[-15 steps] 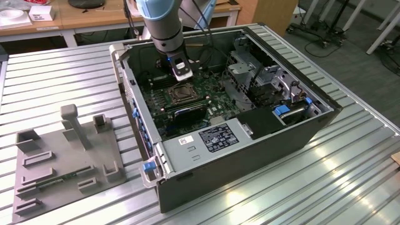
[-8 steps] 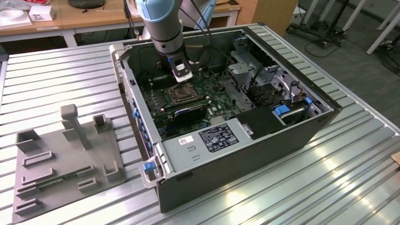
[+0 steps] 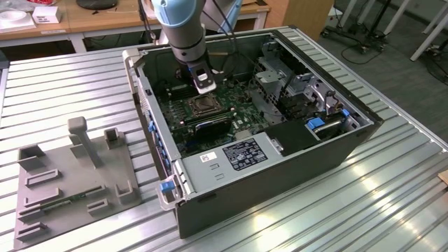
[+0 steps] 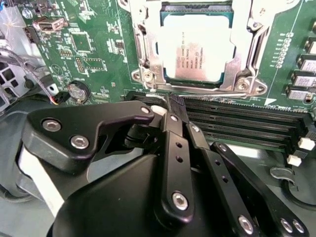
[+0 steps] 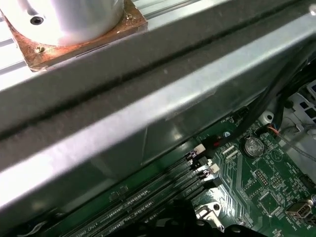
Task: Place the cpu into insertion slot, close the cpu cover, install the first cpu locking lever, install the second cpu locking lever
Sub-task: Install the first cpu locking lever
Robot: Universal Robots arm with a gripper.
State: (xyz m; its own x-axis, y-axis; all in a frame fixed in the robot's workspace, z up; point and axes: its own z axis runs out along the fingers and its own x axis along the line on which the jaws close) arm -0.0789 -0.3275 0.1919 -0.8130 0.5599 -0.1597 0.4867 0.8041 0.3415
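Inside the open case (image 3: 329,152), the cpu (image 4: 197,47) already sits in the slot (image 3: 203,105), with the cover (image 4: 143,54) folded down around it as a silvery frame. Just beside the socket, over the long black memory slots (image 4: 247,123), hangs the gripper (image 4: 170,106). Its black fingers (image 4: 173,143) are drawn together at the tips, with nothing visible between them; they seem to touch a thin lever wire (image 4: 197,91) running along the socket's near edge, though contact is hard to confirm.
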